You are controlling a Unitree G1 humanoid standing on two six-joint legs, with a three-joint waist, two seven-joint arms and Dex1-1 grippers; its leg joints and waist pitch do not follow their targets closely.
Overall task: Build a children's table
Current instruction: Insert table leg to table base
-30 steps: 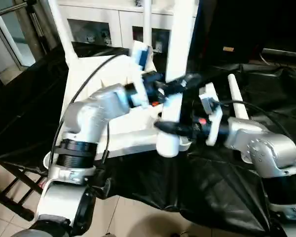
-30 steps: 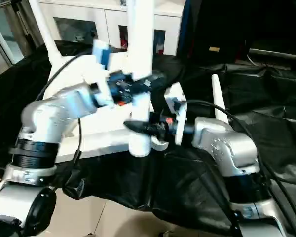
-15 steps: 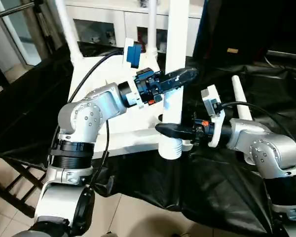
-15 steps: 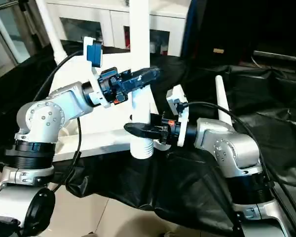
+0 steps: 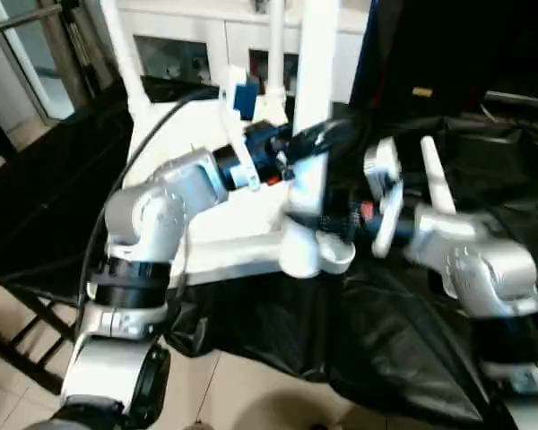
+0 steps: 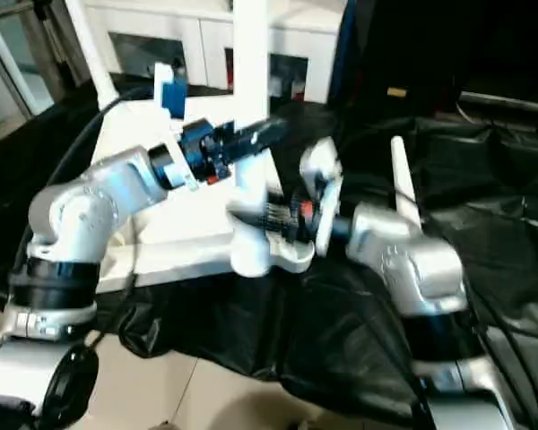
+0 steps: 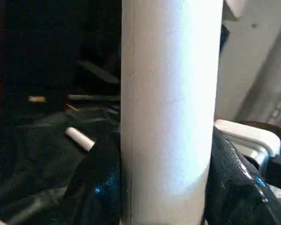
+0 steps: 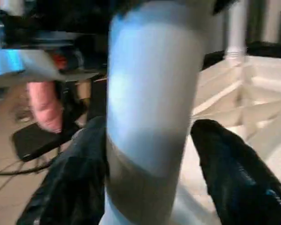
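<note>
Beside the near corner socket (image 5: 334, 255) of the white ribbed plastic tabletop (image 5: 206, 235), lying underside up on the black-draped desk (image 5: 403, 340): one thick white tubular leg (image 5: 312, 134), upright.

Change noted: half a second ago the leg's ridged foot hung just off the tabletop's near edge; its base now hangs beside the round socket. Judged not yet seating.

Left pincer (image 5: 318, 141): black fingers on either side of the leg above the socket, half-spread, closed against the tube as the left wrist view shows.

Right pincer (image 5: 316, 219): lower on the leg, just above the socket. Its fingers (image 8: 234, 173) flank the tube with daylight on either side, and stand wider than a moment ago; judged a loosening grip. Leg rests on the pincers' hold alone.

Other stock: two thin white legs already standing at the tabletop's far corners, one at (image 5: 121, 45); one loose white tapered leg (image 5: 433, 175) lying beyond the right forearm.

Edges and room: socket lies at the desk's near edge, tiled floor (image 5: 242, 394) below. Free space above the leg. White glass-fronted cabinet (image 5: 193, 45) behind the tabletop.
</note>
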